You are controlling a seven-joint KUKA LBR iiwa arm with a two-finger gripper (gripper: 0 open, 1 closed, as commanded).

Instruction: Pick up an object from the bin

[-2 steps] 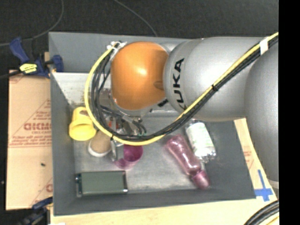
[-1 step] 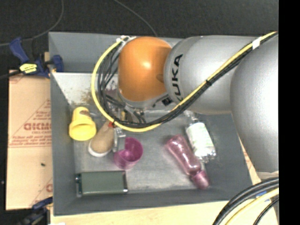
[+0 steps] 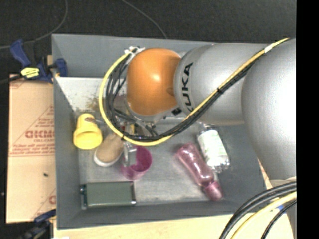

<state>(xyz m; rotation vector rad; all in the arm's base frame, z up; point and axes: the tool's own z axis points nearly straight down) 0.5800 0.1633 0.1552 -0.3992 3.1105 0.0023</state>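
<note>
arm (image 3: 224, 83) has "kuka" printed on it. gripper (image 3: 129, 154) is down at the purple cup (image 3: 139, 166), front middle of the bin (image 3: 66, 183), beside a tan thing (image 3: 107, 151). no way to see if it's spread or pinching.

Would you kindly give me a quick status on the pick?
Gripper down at magenta cup, bin's lower middle. Grasp not confirmed. Tan round thing right beside it, yellow cup nearby.

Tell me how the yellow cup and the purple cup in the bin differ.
The yellow cup is opaque; the purple cup is see-through. The yellow cup seems to lie on its side by the left wall of the bin, while the purple cup stands mouth up nearer the middle, with the gripper at its rim. Both are small plastic cups of similar size.
</note>
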